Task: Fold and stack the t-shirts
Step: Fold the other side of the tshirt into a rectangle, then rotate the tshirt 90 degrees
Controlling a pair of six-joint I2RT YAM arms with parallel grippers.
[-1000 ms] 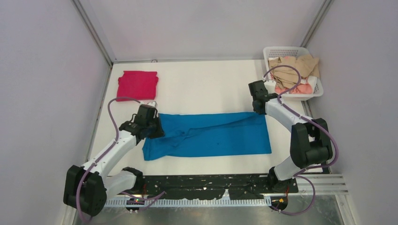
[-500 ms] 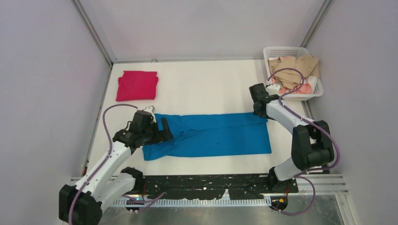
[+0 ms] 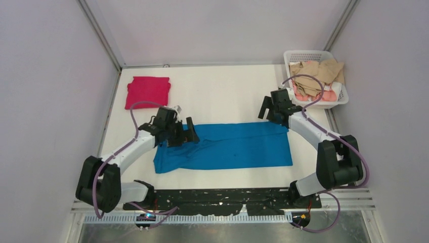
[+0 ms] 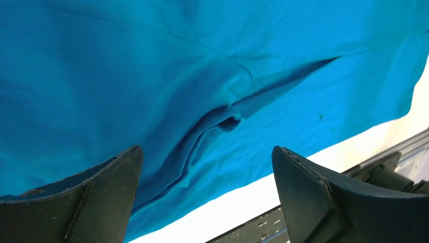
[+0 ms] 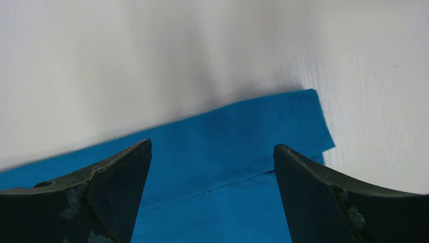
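Observation:
The bright blue t-shirt (image 3: 232, 147) lies as a long folded strip across the middle of the table. It has a creased fold near its left end (image 4: 222, 114). The magenta-red t-shirt (image 3: 147, 92) sits folded at the back left. My left gripper (image 3: 192, 132) hovers open over the blue strip's left part, with cloth showing between its fingers (image 4: 101, 197) but nothing held. My right gripper (image 3: 264, 110) hangs open just above the strip's back right corner (image 5: 308, 116), also holding nothing.
A white basket (image 3: 303, 52) holding beige and pink clothes (image 3: 316, 73) stands at the back right, close behind the right arm. Grey walls enclose the table on three sides. A black mounting rail (image 3: 227, 198) runs along the near edge.
Both grippers have opened and let go of the blue t-shirt. The left gripper swung right over the strip. The right gripper drew back a little from the corner.

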